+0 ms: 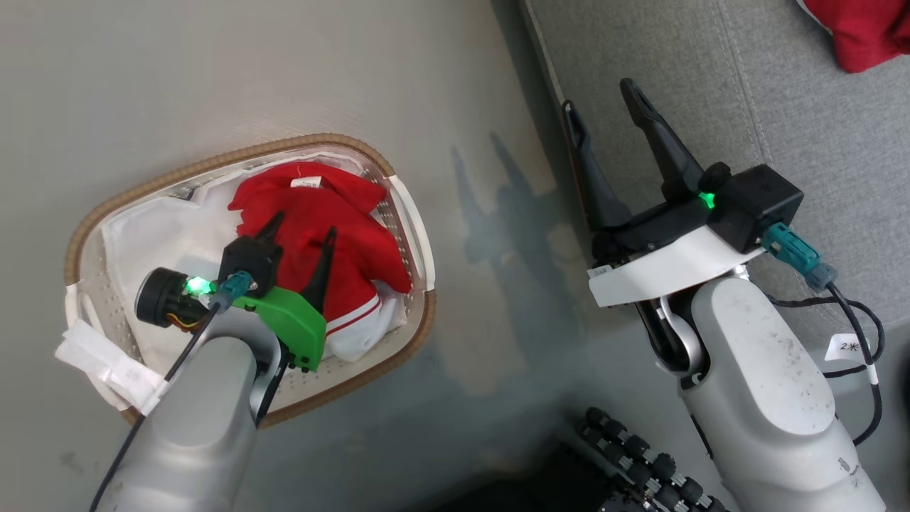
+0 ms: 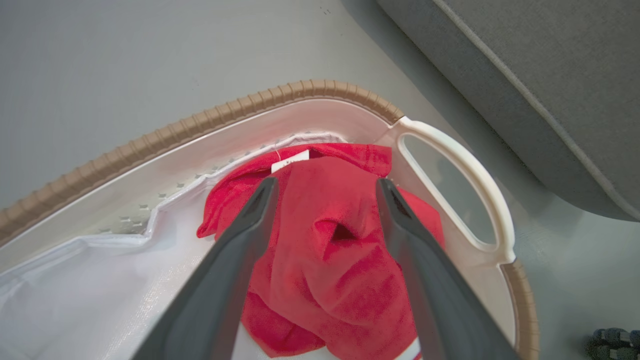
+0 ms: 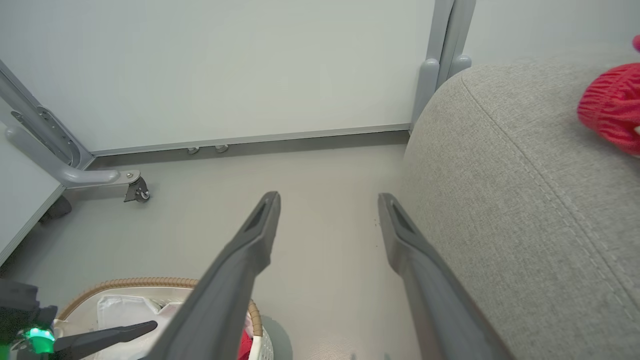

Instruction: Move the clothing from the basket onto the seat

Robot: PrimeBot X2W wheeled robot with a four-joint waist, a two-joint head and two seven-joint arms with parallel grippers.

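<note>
- Plainly, the left gripper is the nearer one. It hangs over the basket with its two fingers spread wide and nothing between them, pointing down at the clothing.
- Seen from the left wrist, the clothing lies straight ahead of and below the fingertips, with a raised fold in line with the gap between them. Whether the tips touch the fabric I cannot tell.
- Its long axis runs from the white label by the far rim to the striped hem near the wrist. That is roughly along the fingers, so the jaws would close across its width.
- The right gripper is well apart from the basket, likewise spread and empty, poised at the edge of the seat.
- The seat lies to the robot's right of the basket, and another red garment already rests on it.
</note>
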